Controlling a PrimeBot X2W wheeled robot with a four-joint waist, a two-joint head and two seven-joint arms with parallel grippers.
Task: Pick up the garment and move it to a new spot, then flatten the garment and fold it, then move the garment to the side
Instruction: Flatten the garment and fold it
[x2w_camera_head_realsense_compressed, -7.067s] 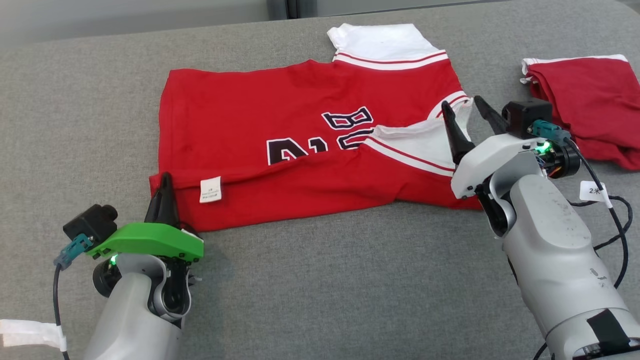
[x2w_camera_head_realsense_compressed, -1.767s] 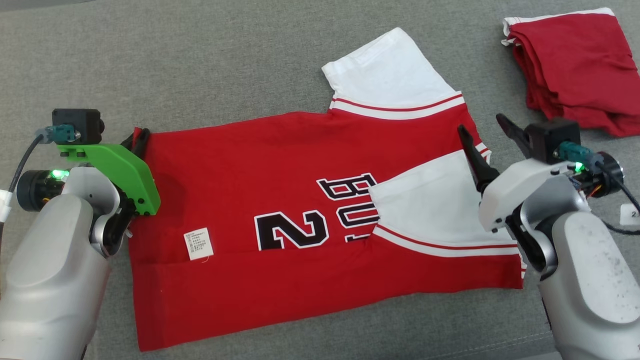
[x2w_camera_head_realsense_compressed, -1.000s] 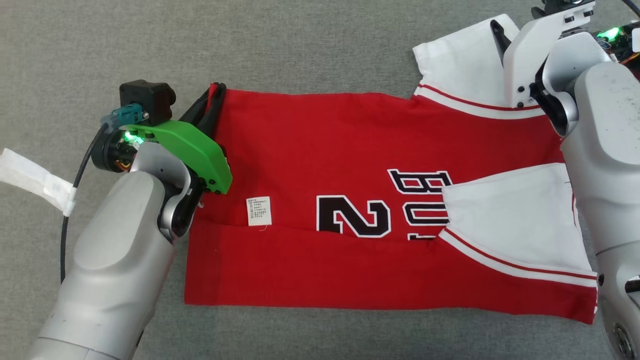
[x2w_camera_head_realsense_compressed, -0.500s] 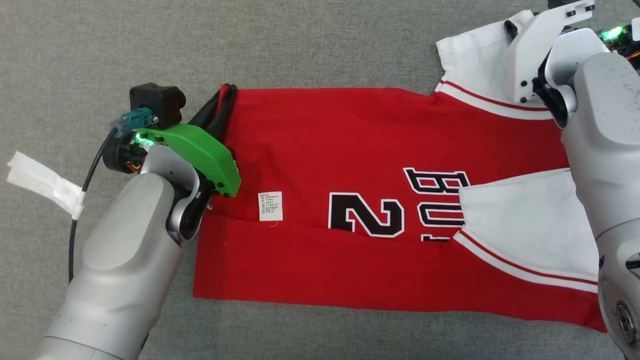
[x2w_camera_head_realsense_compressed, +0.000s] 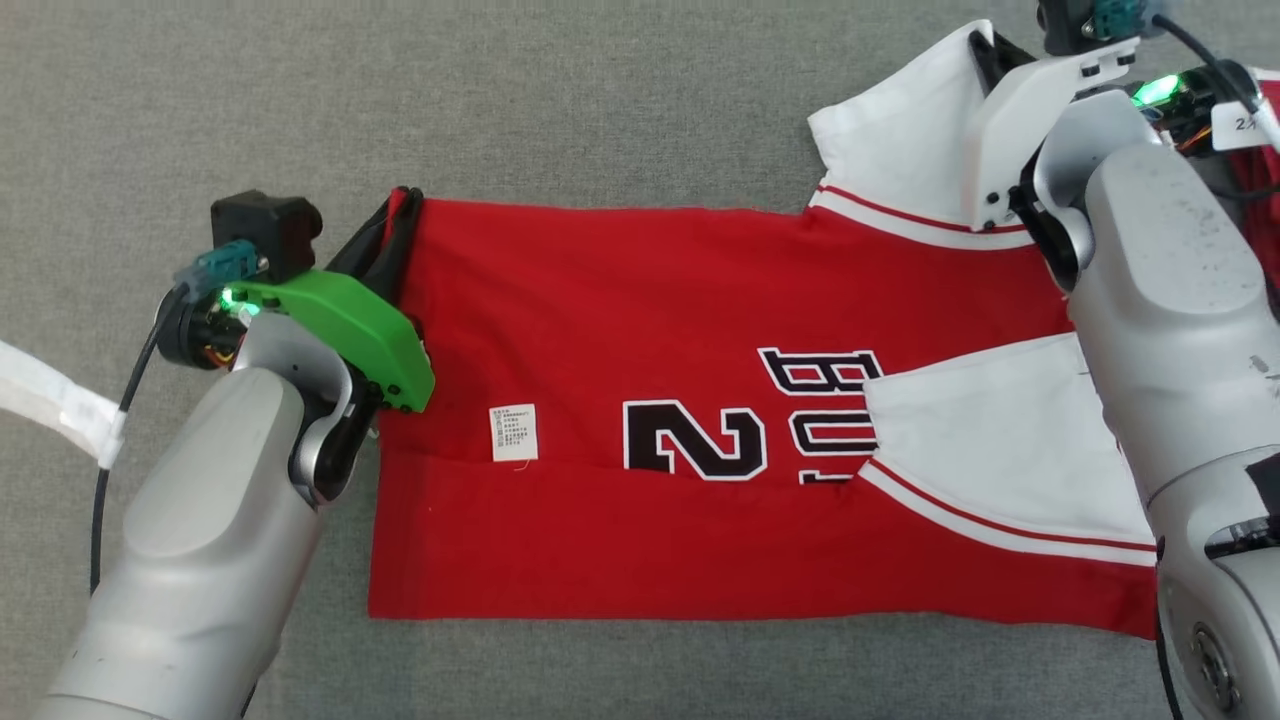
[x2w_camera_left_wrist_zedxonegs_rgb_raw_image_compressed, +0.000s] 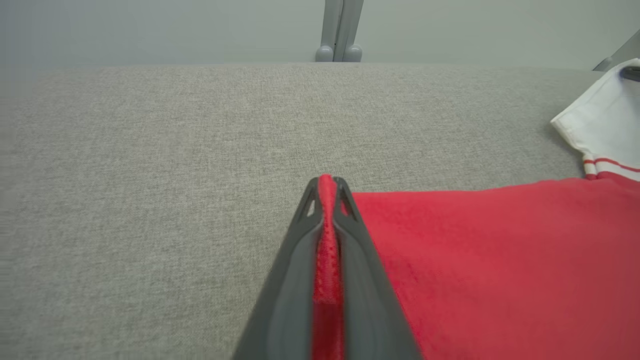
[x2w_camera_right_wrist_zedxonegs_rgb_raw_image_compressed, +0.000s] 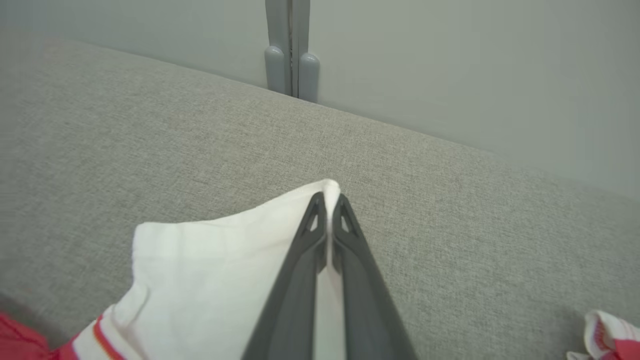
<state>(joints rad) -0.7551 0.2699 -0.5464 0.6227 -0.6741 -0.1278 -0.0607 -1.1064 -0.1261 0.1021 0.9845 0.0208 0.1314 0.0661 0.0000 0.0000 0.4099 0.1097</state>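
Observation:
The garment is a red jersey with white sleeves and black lettering, spread on the grey surface with its near long edge folded over. My left gripper is shut on the garment's far left corner; red cloth shows pinched between its fingers. At the upper right my right gripper is shut on the edge of the far white sleeve, whose cloth rises to the fingertips in the right wrist view. The near white sleeve lies folded onto the body.
A second red and white cloth lies at the right edge behind my right arm, its corner also in the right wrist view. A pale wall with a grey post borders the surface's far edge. A white tape strip hangs on my left cable.
My right gripper has shut on the far white sleeve's edge, after standing open over it a second ago. My left gripper has kept hold of the red corner. The camera has shifted slightly.

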